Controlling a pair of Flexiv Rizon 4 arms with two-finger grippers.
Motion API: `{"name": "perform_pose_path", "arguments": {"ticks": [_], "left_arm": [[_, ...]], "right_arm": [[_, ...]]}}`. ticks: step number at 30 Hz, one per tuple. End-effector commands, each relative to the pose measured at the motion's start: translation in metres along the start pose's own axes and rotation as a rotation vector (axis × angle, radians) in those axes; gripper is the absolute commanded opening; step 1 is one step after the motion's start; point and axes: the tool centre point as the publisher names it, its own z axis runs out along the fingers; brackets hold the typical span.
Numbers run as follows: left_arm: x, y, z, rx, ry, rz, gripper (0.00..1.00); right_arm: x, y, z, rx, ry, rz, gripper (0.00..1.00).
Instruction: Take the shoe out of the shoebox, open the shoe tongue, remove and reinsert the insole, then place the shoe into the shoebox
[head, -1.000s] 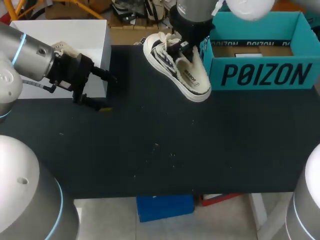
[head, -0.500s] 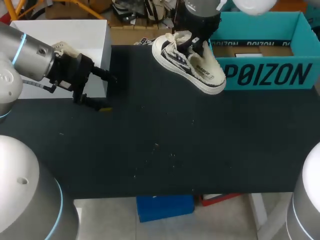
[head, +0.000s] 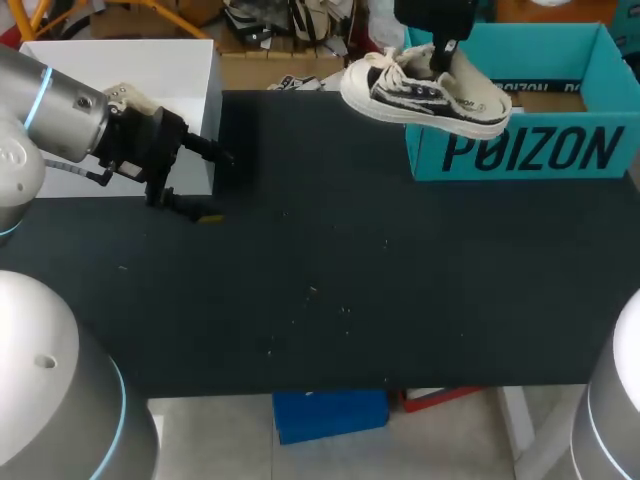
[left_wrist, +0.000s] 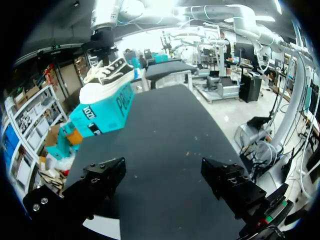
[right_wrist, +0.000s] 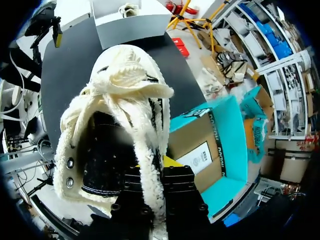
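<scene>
Above the far right of the black bench (head: 320, 300), the shoe (head: 425, 92) hangs in the air, clear of the surface. Its heel end is over the near left corner of the teal shoebox (head: 520, 150), and its toe juts out past the box wall over the bench. Likely trouble from this spot: the shoe is not yet centred over the opening, so lowering it now could set the sole on the box's rim or corner. From there it might tip out onto the bench or shove the light cardboard box aside. The hold looks narrow, on soft fabric at the shoe's opening, so the shoe could swing or slide out of the pinch if the arm moves sharply. Loose cream laces (right_wrist: 125, 75) bunch around the opening and could catch on the rim or on the hand at release. The right hand (right_wrist: 152, 182) is nearly pressed together, pinching the edge of the shoe's upper from both sides, with the shoe dangling from it. The left hand (left_wrist: 165, 177) is held well above the bench's left side, just beside a white box (head: 130, 70), spread wide, holding nothing and touching nothing that can be seen
</scene>
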Motion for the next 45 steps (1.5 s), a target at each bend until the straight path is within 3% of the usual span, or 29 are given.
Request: {"name": "perform_pose_path", "arguments": {"ticks": [1, 14, 23, 33, 45], "left_arm": [[0.001, 0.000, 0.001, -0.002, -0.003, 0.001, 1.00], [0.001, 0.000, 0.001, -0.002, -0.003, 0.001, 1.00], [0.001, 0.000, 0.001, -0.002, -0.003, 0.001, 1.00], [0.001, 0.000, 0.001, -0.002, -0.003, 0.001, 1.00], [0.001, 0.000, 0.001, -0.002, -0.003, 0.001, 1.00]], "right_arm": [[-0.003, 0.007, -0.009, 0.040, 0.019, -0.019, 0.00], [-0.006, 0.004, -0.003, 0.052, 0.012, -0.004, 0.00], [-0.030, -0.030, 0.003, 0.137, -0.021, -0.063, 0.00], [-0.059, -0.053, 0.015, 0.094, -0.036, -0.210, 0.00], [-0.118, -0.101, 0.013, 0.106, -0.062, -0.308, 0.00]]}}
